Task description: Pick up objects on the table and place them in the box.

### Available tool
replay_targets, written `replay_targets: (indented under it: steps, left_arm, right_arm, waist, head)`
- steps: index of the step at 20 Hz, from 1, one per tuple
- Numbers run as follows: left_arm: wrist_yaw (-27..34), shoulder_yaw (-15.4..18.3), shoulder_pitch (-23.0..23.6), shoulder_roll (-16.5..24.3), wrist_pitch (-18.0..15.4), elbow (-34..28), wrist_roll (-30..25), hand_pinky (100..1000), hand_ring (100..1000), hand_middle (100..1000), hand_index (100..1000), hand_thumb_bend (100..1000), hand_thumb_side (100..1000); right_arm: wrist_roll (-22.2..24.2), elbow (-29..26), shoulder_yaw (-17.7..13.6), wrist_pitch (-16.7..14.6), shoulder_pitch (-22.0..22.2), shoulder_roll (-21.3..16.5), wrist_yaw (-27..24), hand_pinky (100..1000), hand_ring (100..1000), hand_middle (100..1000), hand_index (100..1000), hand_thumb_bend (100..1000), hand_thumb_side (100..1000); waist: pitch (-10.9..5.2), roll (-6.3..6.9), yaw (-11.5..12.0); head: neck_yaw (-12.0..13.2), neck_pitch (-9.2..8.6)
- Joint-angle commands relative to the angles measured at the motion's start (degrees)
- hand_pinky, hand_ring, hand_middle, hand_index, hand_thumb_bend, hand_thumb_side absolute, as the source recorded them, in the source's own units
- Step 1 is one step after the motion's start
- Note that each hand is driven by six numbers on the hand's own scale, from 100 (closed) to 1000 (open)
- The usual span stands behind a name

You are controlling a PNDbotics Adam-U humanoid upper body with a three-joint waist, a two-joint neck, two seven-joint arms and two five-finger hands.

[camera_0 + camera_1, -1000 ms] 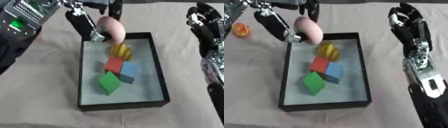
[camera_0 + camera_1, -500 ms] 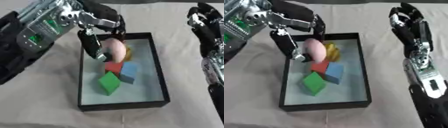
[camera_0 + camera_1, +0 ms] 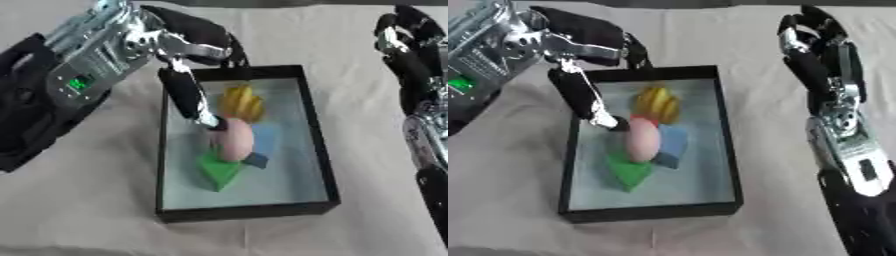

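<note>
A black box (image 3: 320, 150) with a pale floor stands mid-table. Inside lie a yellow banana-like toy (image 3: 242, 102), a green block (image 3: 219, 172), a blue block (image 3: 268, 142) and a sliver of a red block (image 3: 642, 119). A pink egg-shaped thing (image 3: 234, 142) rests on top of the blocks. My left hand (image 3: 186, 89) hangs over the box's left side, one long finger pointing down with its tip just beside the pink thing, the other fingers spread away over the far rim. My right hand (image 3: 815, 50) is raised at the upper right, holding nothing.
A light cloth (image 3: 105, 200) covers the table around the box. My left forearm (image 3: 83, 75), silver with a green light, fills the upper left. The right forearm (image 3: 855, 160) runs down the right edge.
The pink thing has gone from between my left hand's fingers above the box's far corner down onto the blocks. The hand has opened. The right hand has not moved.
</note>
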Motion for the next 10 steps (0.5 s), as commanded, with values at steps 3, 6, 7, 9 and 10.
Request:
replay_targets:
  steps: [3,6,7,9,10]
  left_arm:
    - [-1.9,7.4,0.7,6.8,0.8,2.2,2.9,761,806,808,868,495,383]
    - [-2.1,11.8,1.7,9.1,1.0,5.8,4.1,783,828,810,873,517,386]
    - [-2.3,13.2,2.1,9.7,1.2,7.3,4.7,777,825,805,870,499,381]
    - [-2.4,15.8,2.7,10.5,1.7,10.2,6.4,766,819,796,863,477,374]
    - [-2.4,16.8,2.9,10.7,2.0,11.7,7.3,762,817,792,860,473,369]
  right_arm:
    - [-0.3,-1.5,-0.3,0.0,-0.5,-1.3,-0.2,800,772,763,828,217,301]
    - [-0.4,-1.5,-0.4,0.0,-0.5,-1.5,-0.2,800,772,762,828,216,301]
    - [-0.4,-1.5,-0.4,0.0,-0.5,-1.5,-0.2,800,772,762,828,217,300]
    - [-0.5,-1.6,-0.4,0.0,-0.4,-1.5,-0.2,800,772,762,828,217,299]
    - [-0.5,-1.6,-0.4,0.0,-0.4,-1.5,-0.2,800,772,762,827,218,299]
  waist:
    - [-1.46,0.1,0.2]
    - [-1.41,0.08,0.2]
    - [-1.38,0.05,0.2]
    - [-1.32,-0.01,0.2]
    - [-1.3,-0.03,0.2]
  head:
    - [-0.5,-0.31]
    - [-0.8,-0.35]
    - [-0.9,-0.38]
    - [-1.0,-0.43]
    - [-1.0,-0.42]
